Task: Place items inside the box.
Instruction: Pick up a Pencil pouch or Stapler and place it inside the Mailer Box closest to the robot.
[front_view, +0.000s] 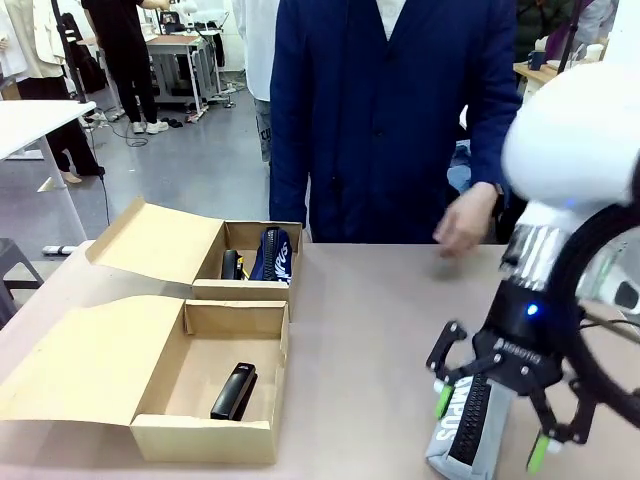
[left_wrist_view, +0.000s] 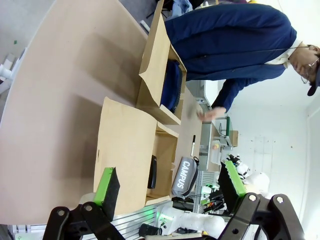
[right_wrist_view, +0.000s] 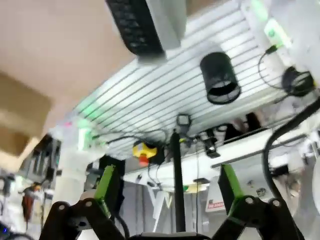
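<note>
A grey "CAMPUS" pencil case (front_view: 468, 438) lies on the table at the near right. My right gripper (front_view: 490, 426) hangs open just over it, with a green pad on each side and nothing gripped. The right wrist view has the case (right_wrist_view: 142, 22) at the top, well clear of the right gripper (right_wrist_view: 168, 185). A black stapler (front_view: 233, 391) lies in the near cardboard box (front_view: 205, 436). A navy pouch (front_view: 272, 255) stands in the far box (front_view: 245, 290). My left gripper (left_wrist_view: 169, 181) is open and empty, raised off to the side of the boxes, stapler (left_wrist_view: 152, 171) and case (left_wrist_view: 184, 176).
A person in a blue coat stands at the far edge, one hand (front_view: 465, 220) hovering over the table. A thin pen-like thing (left_wrist_view: 193, 145) lies on the table beside the boxes. Both boxes have their lids folded out to the left. Bare tabletop (front_view: 380, 320) lies between boxes and case.
</note>
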